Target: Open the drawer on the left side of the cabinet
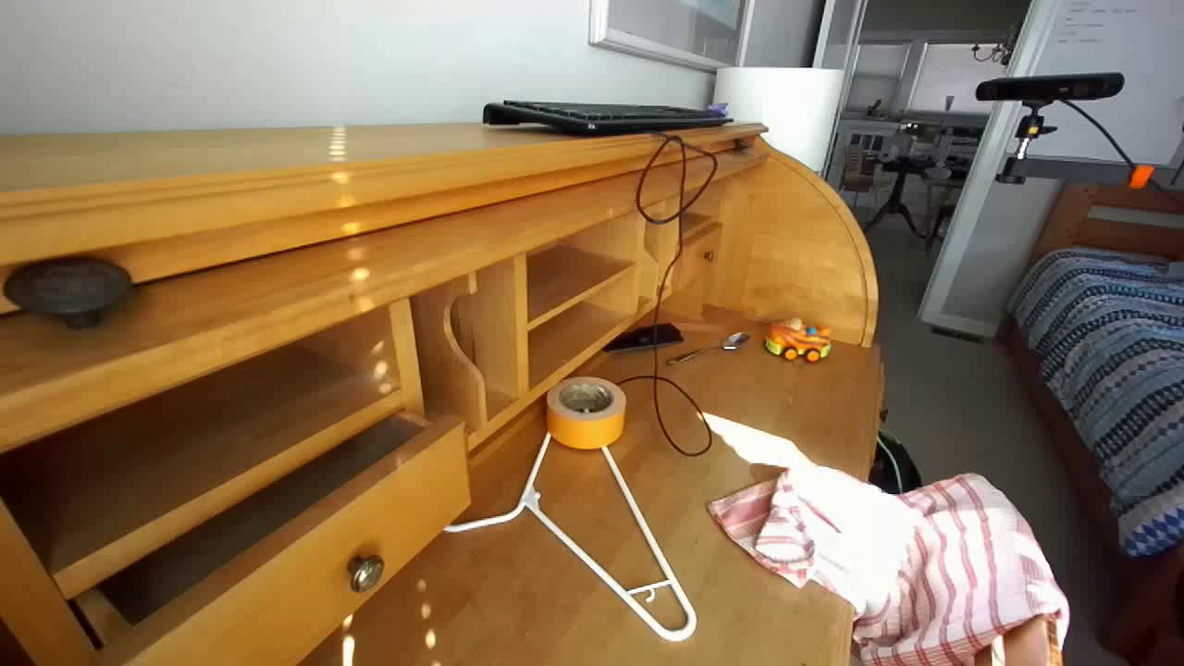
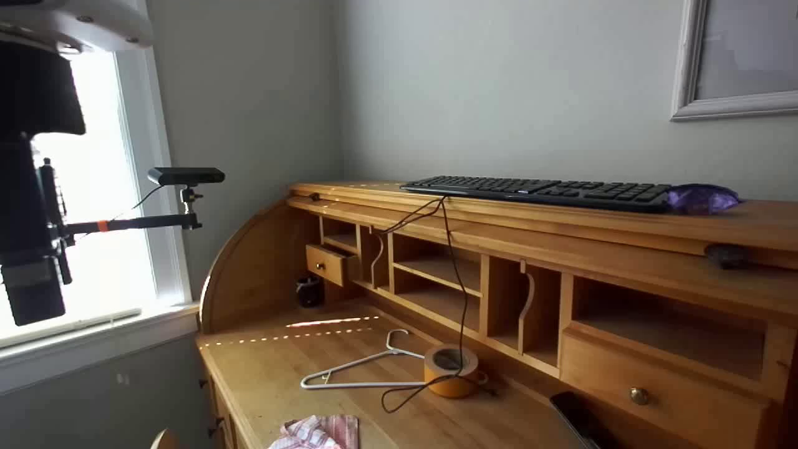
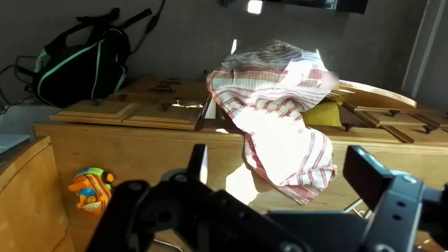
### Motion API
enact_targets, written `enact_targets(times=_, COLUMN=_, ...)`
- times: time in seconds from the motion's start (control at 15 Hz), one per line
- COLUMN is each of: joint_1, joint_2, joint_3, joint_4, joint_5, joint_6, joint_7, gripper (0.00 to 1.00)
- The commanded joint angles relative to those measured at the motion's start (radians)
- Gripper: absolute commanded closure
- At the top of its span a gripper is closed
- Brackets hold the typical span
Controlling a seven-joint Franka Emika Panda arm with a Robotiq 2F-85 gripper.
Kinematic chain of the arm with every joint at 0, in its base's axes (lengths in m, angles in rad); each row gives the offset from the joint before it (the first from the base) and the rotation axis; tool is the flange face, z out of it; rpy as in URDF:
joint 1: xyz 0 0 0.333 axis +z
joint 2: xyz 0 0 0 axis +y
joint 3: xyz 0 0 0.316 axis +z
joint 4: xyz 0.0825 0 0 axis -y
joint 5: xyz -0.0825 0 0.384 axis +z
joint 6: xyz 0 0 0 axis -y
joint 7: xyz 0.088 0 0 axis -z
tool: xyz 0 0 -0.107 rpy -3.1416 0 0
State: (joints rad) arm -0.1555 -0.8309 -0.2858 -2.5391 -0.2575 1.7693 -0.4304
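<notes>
The cabinet (image 1: 758, 518) is honey-coloured wood with cubbyholes; it also shows in an exterior view (image 2: 262, 368) and the wrist view (image 3: 140, 150). Its left drawer (image 1: 416, 504) is pulled out, with its dark inside showing and a round knob (image 1: 366, 573) on the front. The same drawer (image 2: 326, 265) sticks out in an exterior view. It is out of the wrist view. My gripper (image 3: 280, 162) is open, its fingers wide apart with nothing held, above the desktop. In an exterior view the black parts of my arm (image 2: 31, 218) hang at the left edge, away from the drawer; the fingers are unclear there.
A tape roll (image 1: 585, 416), white hanger (image 1: 601, 564), cable (image 1: 659, 370), phone (image 1: 643, 339), spoon (image 1: 708, 349), toy car (image 1: 797, 340) and striped towel (image 1: 888, 536) lie on the desktop. A keyboard (image 2: 536, 190) is on the top. A camera mount (image 2: 143, 221) stands near the arm.
</notes>
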Motion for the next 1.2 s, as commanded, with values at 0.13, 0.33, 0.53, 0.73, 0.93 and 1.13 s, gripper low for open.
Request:
enact_targets(times=0.13, joint_1=0.011, joint_2=-0.002, joint_3=-0.007, joint_4=0.002, joint_5=-0.005, joint_6=-0.004, joint_7=0.006, gripper=0.0)
enact_targets(times=0.33, joint_1=0.017, joint_2=0.0, joint_3=0.008, joint_4=-0.019, joint_5=0.007, joint_6=0.025, joint_7=0.037, gripper=0.0)
enact_targets(times=0.53, joint_1=0.053, joint_2=0.018, joint_3=0.063, joint_4=-0.057, joint_5=0.083, joint_6=0.06, joint_7=0.148, gripper=0.0)
enact_targets(times=0.73, joint_1=0.119, joint_2=0.066, joint_3=0.14, joint_4=-0.091, joint_5=0.211, joint_6=0.126, joint_7=0.261, gripper=0.0)
enact_targets(times=0.93, joint_1=0.193, joint_2=0.15, joint_3=0.212, joint_4=-0.11, joint_5=0.325, joint_6=0.25, joint_7=0.324, gripper=0.0)
enact_targets(times=1.13, joint_1=0.265, joint_2=0.292, joint_3=0.267, joint_4=-0.096, joint_5=0.428, joint_6=0.426, joint_7=0.349, gripper=0.0)
